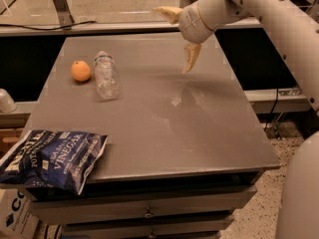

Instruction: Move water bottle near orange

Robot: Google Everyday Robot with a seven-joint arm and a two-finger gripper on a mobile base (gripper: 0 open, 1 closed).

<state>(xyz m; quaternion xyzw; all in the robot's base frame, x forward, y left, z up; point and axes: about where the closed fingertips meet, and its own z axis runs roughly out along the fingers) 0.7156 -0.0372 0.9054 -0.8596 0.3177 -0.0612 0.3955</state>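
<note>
The gripper (170,40) hovered above the table's (199,133) far edge, jaws spread wide, empty. The water bottle (106,75) lay just beside the orange (80,70).

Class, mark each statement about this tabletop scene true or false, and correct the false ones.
1. The water bottle lies on its side beside the orange. True.
2. The hand is shut on the water bottle. False: it hangs open above the far part of the table, apart from the bottle, on the side away from the orange.
3. The blue chip bag lies between the orange and the bottle. False: it lies at the table's near corner, partly overhanging the edge.
4. The orange rests directly on the table. True.
</note>
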